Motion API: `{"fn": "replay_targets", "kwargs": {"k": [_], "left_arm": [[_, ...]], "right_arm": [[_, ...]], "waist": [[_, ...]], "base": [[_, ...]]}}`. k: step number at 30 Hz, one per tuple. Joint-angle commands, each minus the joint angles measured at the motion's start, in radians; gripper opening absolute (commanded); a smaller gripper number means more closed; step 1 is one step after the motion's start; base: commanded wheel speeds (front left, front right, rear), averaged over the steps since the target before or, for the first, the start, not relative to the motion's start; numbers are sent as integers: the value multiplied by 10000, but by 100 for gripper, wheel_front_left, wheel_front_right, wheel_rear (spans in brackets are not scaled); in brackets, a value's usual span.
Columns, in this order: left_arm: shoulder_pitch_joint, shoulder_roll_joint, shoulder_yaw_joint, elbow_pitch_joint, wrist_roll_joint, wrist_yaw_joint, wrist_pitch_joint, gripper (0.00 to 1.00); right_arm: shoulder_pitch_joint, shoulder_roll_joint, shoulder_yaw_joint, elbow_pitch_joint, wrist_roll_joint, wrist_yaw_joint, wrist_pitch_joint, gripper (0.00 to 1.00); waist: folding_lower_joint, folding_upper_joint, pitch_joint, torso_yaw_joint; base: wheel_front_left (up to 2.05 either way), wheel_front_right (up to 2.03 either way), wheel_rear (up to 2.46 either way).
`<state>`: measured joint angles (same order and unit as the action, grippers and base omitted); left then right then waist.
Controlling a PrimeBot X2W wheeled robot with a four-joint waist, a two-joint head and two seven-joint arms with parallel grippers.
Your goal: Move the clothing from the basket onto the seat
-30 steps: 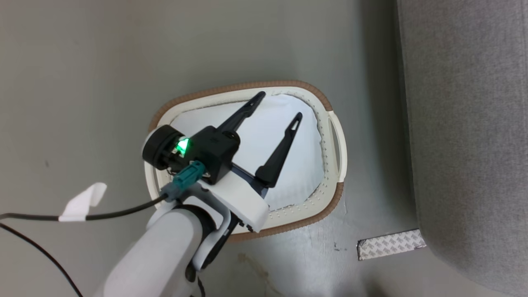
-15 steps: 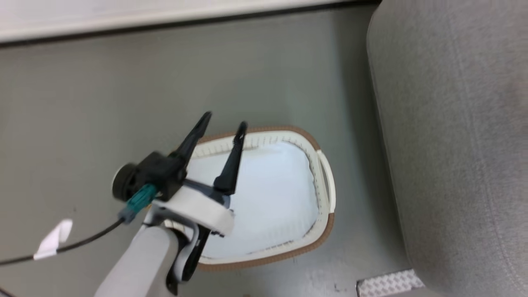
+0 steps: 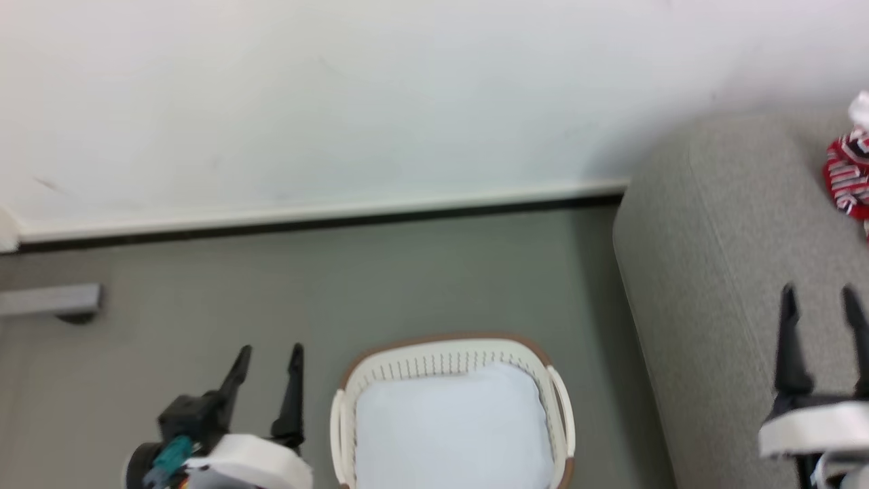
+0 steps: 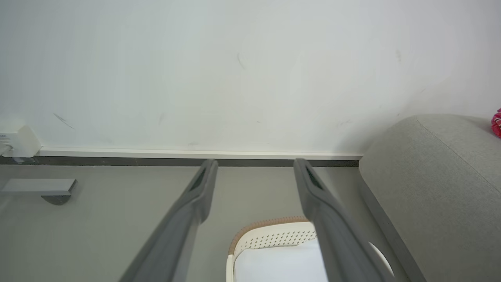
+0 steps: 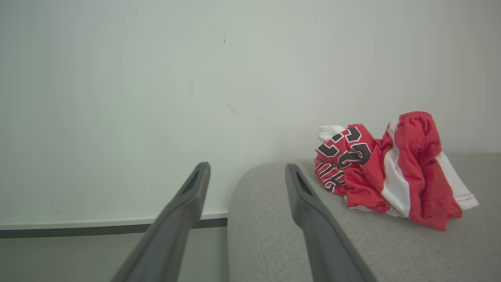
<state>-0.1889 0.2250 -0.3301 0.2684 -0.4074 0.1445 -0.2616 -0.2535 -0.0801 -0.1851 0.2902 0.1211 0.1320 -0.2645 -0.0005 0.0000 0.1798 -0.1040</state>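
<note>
Head view: the left fingers (image 3: 293, 390) and the right fingers (image 3: 789, 346) are seen pointing up, well apart, with the laundry basket (image 3: 441, 360) between them.
Left fingers: spread wide and released in the left wrist view (image 4: 195, 203); nothing is held.
Right fingers: spread wide and released in the right wrist view (image 5: 301, 196); nothing is held.
Clothing: the crumpled red jersey and striped garment (image 5: 383, 172) are seen lying on the sofa (image 5: 274, 235), beyond the right fingers' tips and to their right, not touched.
Basket: set on the floor just right of the left fingers; a plain white cloth (image 3: 455, 428) is seen inside.
Sofa: found under the right fingers, against the white wall (image 3: 339, 102).
</note>
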Motion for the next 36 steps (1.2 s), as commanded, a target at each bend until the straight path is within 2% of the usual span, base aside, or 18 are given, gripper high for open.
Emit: {"fn": "replay_targets", "kwargs": {"k": [1, 5, 8, 13, 18, 26, 36], "left_arm": [[277, 14, 284, -156, 104, 70, -30, 100], [1244, -256, 1076, -401, 439, -41, -28, 100], [1824, -463, 1501, -441, 697, -292, -28, 100], [2480, -806, 2032, -352, 903, -958, -28, 100], [2770, -1046, 2524, -224, 1212, -1517, -29, 100], [2761, -1326, 3106, -13, 1663, -2038, -29, 100], [2618, -1548, 3392, 130, 2104, -2333, -30, 100]], "right_arm": [[521, 94, 151, -227, 97, -26, 4, 100], [1719, 239, 686, -694, -176, -26, 4, 100], [2380, 283, 995, -900, -132, -26, 5, 100], [3060, 279, 1303, -927, 376, -26, 4, 100], [3394, 279, 1505, -740, 477, -26, 4, 100], [3380, 284, 1677, -412, 481, -26, 5, 100], [3257, 285, 1748, -282, 485, -26, 5, 100]], "waist": [[5, 0, -1078, 475], [5, 0, -1717, 584], [5, 0, -1971, 593], [5, 0, -2247, 546], [5, 0, -2480, 435], [5, 0, -2662, 314], [5, 0, -2586, 234]], "base": [[0, 0, 0], [0, 0, 0], [0, 0, 0], [0, 0, 0], [0, 0, 0], [0, 0, 0], [0, 0, 0]]}}
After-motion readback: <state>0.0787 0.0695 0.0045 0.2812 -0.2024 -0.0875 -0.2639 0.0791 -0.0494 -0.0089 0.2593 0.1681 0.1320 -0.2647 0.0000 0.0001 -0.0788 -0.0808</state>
